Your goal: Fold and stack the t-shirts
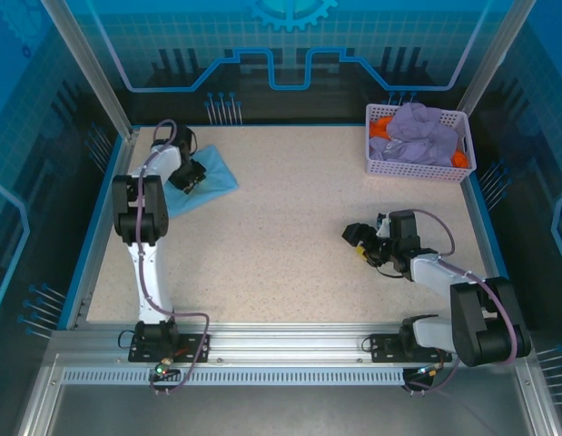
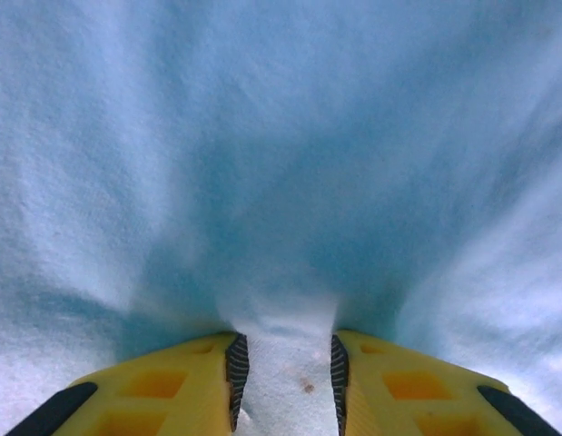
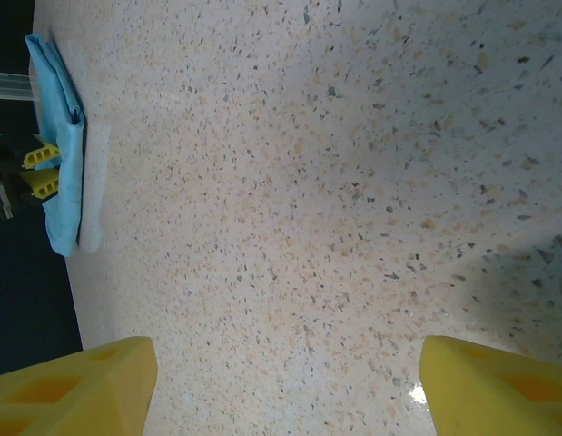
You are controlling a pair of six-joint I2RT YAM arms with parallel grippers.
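Observation:
A folded light sky-blue t-shirt (image 1: 215, 177) lies at the table's far left. My left gripper (image 1: 188, 175) presses down on its near edge. In the left wrist view the blue cloth (image 2: 281, 163) spreads ahead of the gripper (image 2: 287, 350), and bare table shows between the two ribbed pads. Lavender-purple t-shirts (image 1: 421, 132) and an orange one (image 1: 382, 125) are heaped in the basket. My right gripper (image 1: 358, 238) hovers low over bare table at the right, open with nothing between its fingers (image 3: 290, 363). Its wrist view catches the blue t-shirt (image 3: 61, 163) far off at the left.
The lavender mesh basket (image 1: 417, 169) stands at the far right corner. A speckled beige table (image 1: 290, 227) lies bare between the two arms, bounded by blue rails and a metal frame at the sides.

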